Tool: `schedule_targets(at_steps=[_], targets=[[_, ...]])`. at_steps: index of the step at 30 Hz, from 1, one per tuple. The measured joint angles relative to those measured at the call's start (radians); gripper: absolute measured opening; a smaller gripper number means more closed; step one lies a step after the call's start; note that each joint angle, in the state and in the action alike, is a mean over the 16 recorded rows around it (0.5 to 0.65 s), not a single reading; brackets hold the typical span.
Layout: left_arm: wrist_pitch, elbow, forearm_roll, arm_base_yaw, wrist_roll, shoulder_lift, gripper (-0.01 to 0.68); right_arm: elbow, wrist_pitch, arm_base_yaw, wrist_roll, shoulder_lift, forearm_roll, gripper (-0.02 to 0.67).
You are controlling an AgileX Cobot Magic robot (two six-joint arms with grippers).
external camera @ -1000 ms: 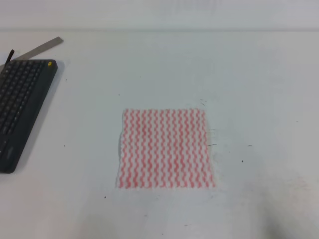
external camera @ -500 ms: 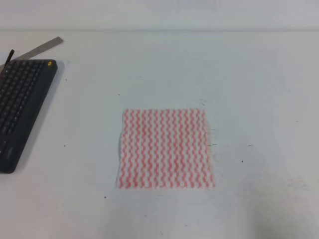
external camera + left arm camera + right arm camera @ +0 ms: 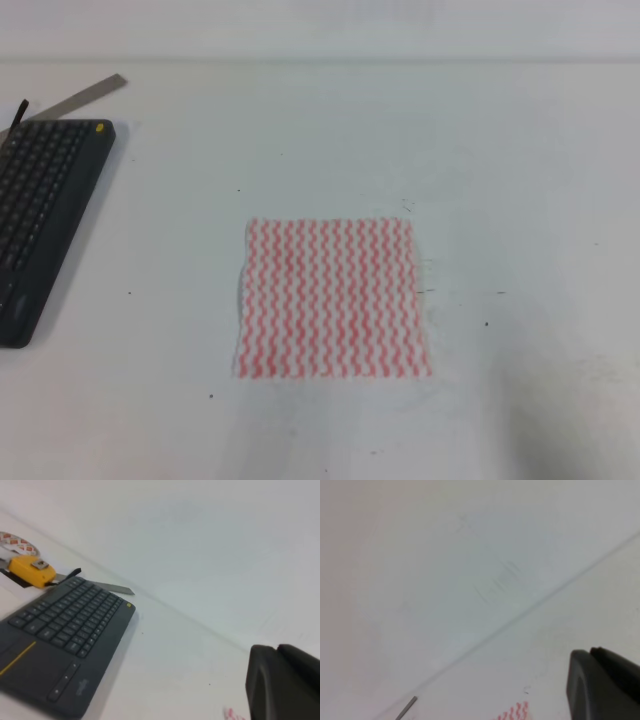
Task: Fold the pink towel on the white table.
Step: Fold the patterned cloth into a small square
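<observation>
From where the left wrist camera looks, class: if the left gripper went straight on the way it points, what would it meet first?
Probably bare white table, past the right end of the keyboard, then the wall behind. Only a dark gripper part shows, so depth is uncertain.

Dark matte rounded claw (image 3: pixel 285 682) housings

Item count: five kinds, one of each.
One pink towel (image 3: pixel 333 299), one counter (image 3: pixel 520 180), one dark grey keyboard (image 3: pixel 40 215), one metal ruler (image 3: pixel 88 95), one yellow tape measure (image 3: pixel 31 570); tool parts partly visible, not countable.
</observation>
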Motion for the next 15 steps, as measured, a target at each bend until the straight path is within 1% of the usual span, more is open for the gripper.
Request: schedule_targets(at_steps=[8,15], targets=[[0.055,-0.035,-0.016,0.000,0.018,0.003,-0.002,-0.012,0.025,0.000,-0.002,0.003,0.021,-0.019],[0.157,-0.149,-0.019,0.000,0.033,0.081,-0.002,-0.084,0.110,0.000,-0.021,0.078,0.015,-0.019]])
